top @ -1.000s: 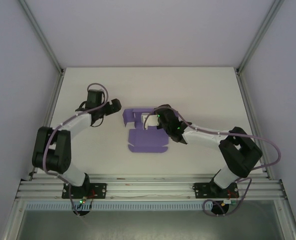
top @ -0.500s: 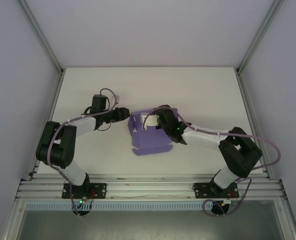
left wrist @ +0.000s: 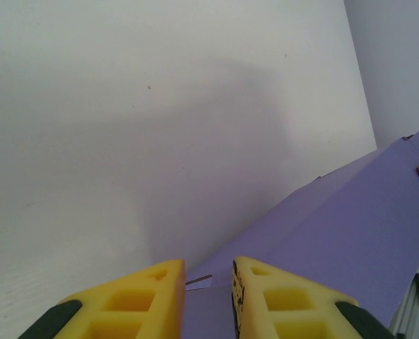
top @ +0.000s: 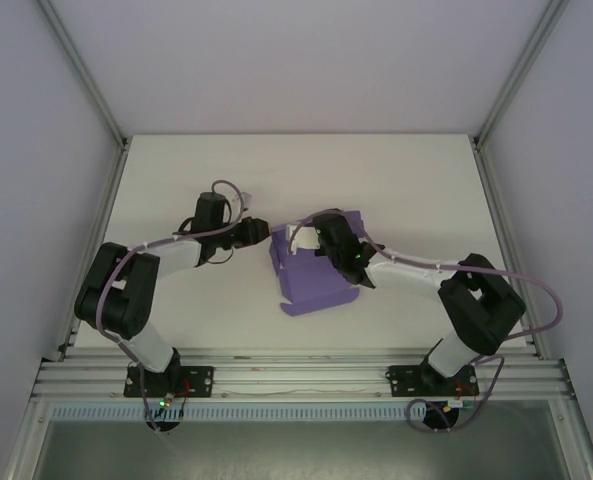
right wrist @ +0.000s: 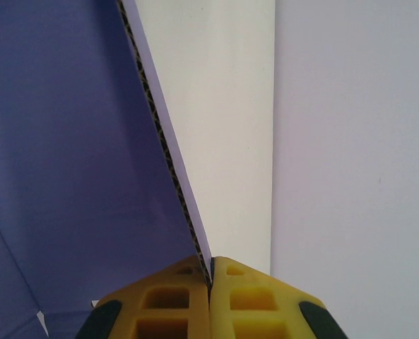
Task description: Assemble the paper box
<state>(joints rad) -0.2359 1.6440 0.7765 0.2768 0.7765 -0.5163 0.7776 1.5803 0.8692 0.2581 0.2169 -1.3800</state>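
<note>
Early stage: paper box [top: 318,282] part-folded, unclosed; right gripper [right wrist: 210,265] pinches its 12 o'clock panel; left gripper [left wrist: 208,275] narrowly parted at the 9 o'clock flap, grip unclear.

My tally: one paper box [top: 316,282], two grippers, one bench [top: 396,180].
I count a left gripper [top: 260,232] and a right gripper [top: 320,233], one on each of two arms.

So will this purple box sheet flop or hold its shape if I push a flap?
Probably stiff between creases: the paper box shows a corrugated edge and stands straight from the right gripper pinch. Thin, so likely light; a push may slide it across the table.
</note>
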